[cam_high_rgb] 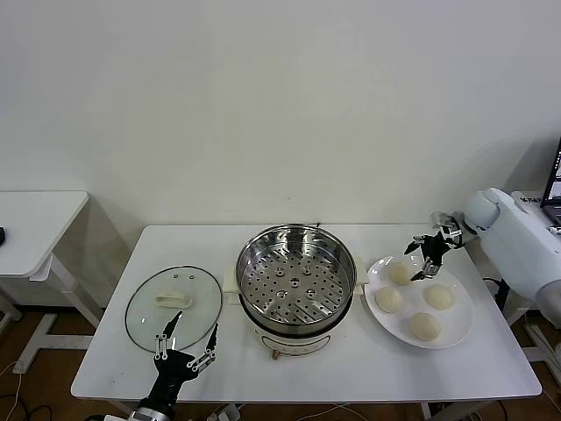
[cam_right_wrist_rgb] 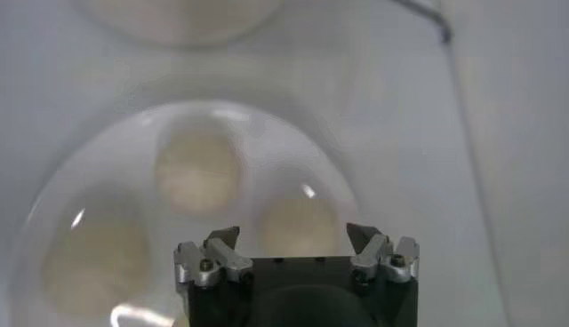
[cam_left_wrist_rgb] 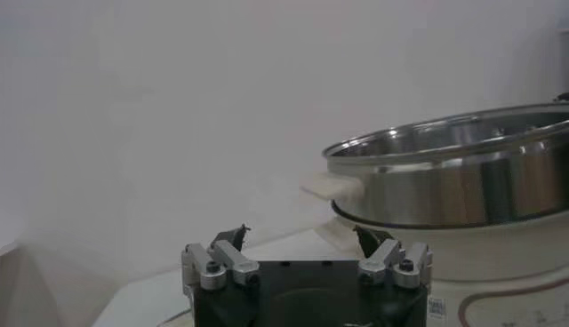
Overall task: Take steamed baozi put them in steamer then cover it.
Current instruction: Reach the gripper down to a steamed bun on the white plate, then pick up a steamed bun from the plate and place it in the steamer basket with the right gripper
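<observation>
The black left gripper (cam_high_rgb: 186, 349) is raised above the tabletop's near left edge, jaws spread. The white right arm's gripper (cam_high_rgb: 427, 255) hangs spread near the far right edge.

In the right wrist view the plate (cam_right_wrist_rgb: 53, 204) and the baozi (cam_right_wrist_rgb: 197, 169) on it are blurred, one bun cut off by the edge. The left wrist view crops the steamer (cam_left_wrist_rgb: 462, 178). The head view cuts off the left hand (cam_high_rgb: 186, 344)'s arm.

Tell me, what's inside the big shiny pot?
Inside the steamer only a tray with little holes shows; no buns. All four baozi sit on the white plate. What lies under the tray is hidden.
</observation>
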Robot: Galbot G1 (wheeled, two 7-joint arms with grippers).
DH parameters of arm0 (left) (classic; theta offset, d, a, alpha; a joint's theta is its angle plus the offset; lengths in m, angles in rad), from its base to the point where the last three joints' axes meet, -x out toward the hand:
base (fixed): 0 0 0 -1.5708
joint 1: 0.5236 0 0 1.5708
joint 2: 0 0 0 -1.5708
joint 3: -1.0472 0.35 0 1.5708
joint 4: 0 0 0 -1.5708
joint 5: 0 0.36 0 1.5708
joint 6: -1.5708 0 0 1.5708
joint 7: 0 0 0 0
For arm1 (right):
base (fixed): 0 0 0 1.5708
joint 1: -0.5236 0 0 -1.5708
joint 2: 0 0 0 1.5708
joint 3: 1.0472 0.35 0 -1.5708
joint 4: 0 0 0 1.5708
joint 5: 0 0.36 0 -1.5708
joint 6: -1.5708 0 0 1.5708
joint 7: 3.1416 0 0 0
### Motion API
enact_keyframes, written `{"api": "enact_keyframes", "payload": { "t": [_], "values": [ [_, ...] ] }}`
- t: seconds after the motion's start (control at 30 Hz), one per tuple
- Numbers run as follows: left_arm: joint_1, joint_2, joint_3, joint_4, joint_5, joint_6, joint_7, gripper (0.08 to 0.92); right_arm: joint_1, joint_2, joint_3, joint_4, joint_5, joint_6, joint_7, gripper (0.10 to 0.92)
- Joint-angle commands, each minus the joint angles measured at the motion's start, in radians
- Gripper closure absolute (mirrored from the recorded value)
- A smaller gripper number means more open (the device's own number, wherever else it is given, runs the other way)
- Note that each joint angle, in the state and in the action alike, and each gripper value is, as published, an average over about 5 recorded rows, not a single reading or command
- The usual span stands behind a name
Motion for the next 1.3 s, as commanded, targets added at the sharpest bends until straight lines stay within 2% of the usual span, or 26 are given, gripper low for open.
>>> {"api": "enact_keyframes", "payload": {
  "t": [0.03,0.73,0.97,1.13,1.3],
  "values": [
    [0.003,-0.004,-0.001,0.003,0.001,-0.004,-0.002,0.177,0.031,0.077,-0.034,-0.089,-0.168,0.029,0.046,0.203],
    [-0.007,-0.015,-0.005,0.021,0.001,0.001,0.000,0.177,-0.021,0.114,-0.003,-0.131,-0.156,0.030,0.129,0.207],
    [-0.013,-0.022,-0.003,0.014,-0.002,0.005,-0.001,0.177,-0.018,0.106,-0.010,-0.112,-0.138,0.030,0.138,0.304],
    [-0.014,-0.024,-0.004,0.011,-0.003,0.004,-0.002,0.177,0.003,0.067,-0.045,-0.046,-0.099,0.028,0.125,0.355],
    [-0.017,-0.023,-0.002,0.005,-0.004,0.004,-0.003,0.177,0.107,-0.024,-0.132,0.121,-0.030,0.068,0.073,0.363]
  ]
}}
